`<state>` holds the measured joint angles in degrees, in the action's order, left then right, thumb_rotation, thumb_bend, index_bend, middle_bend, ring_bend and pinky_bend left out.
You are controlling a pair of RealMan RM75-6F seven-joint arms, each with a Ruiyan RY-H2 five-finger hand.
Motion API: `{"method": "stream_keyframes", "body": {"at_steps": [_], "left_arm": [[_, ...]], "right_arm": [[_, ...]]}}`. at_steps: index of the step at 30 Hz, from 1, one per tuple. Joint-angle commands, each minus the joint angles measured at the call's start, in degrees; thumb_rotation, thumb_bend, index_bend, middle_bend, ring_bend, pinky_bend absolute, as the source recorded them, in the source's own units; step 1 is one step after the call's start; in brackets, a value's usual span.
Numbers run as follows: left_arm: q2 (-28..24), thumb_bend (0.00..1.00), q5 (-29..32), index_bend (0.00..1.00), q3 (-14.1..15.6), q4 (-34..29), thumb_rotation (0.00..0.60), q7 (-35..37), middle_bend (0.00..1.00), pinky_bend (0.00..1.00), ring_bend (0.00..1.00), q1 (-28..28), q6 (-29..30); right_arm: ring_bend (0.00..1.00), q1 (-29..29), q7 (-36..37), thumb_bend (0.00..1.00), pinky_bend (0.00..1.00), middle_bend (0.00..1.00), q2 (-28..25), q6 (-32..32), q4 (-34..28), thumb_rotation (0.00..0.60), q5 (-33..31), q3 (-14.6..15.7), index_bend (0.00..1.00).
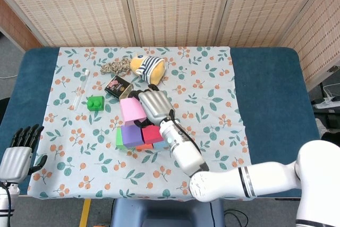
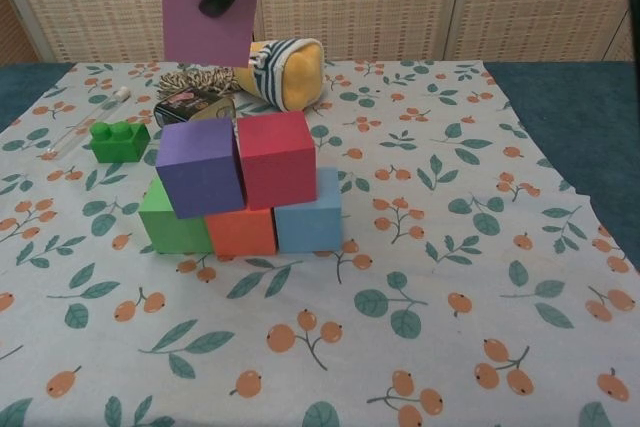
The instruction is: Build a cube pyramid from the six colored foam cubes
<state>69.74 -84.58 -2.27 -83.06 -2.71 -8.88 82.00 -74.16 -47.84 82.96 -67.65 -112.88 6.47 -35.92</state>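
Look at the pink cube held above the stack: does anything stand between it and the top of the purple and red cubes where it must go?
Nothing visible does. The right hand holds the pink cube in the air above the purple cube and red cube, whose tops are bare.

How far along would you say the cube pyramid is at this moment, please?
Two layers look done: the green cube, orange cube and blue cube form the base, with the purple cube and red cube on top. In hand: the right hand holds the pink cube in the air above the stack. Left: setting it on the purple and red cubes as the peak.
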Motion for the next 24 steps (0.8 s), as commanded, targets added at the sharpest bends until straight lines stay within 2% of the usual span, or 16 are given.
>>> {"method": "stream_keyframes", "body": {"at_steps": [1, 11, 24], "left_arm": [[-0.3, 0.35, -0.2, 0.0, 0.0, -0.1, 0.6, 0.5, 0.03, 0.05, 0.0, 0.1, 0.2], [-0.7, 0.35, -1.4, 0.0, 0.6, -0.5, 0.6, 1.1, 0.03, 0.05, 0.0, 0.1, 0.2], [-1.2, 0.35, -2.4, 0.0, 0.8, -0.6, 0.6, 2.5, 0.03, 0.05, 0.0, 0.4, 0.9]], "right_arm": [[0.27, -1.1, -1.1, 0.31, 0.1, 0.49, -2.3, -2.6, -3.2, 0.6, -2.5, 0.7, 0.59], [0.27, -2.4, -2.3, 0.31, 0.1, 0.49, -5.1, -6.4, -9.1, 0.6, -7.5, 4.4, 0.59], [0.27, -5.3, -1.9, 0.31, 0.1, 0.49, -0.8, -7.7, -6.5, 0.6, -7.5, 8.3, 0.59]]}}
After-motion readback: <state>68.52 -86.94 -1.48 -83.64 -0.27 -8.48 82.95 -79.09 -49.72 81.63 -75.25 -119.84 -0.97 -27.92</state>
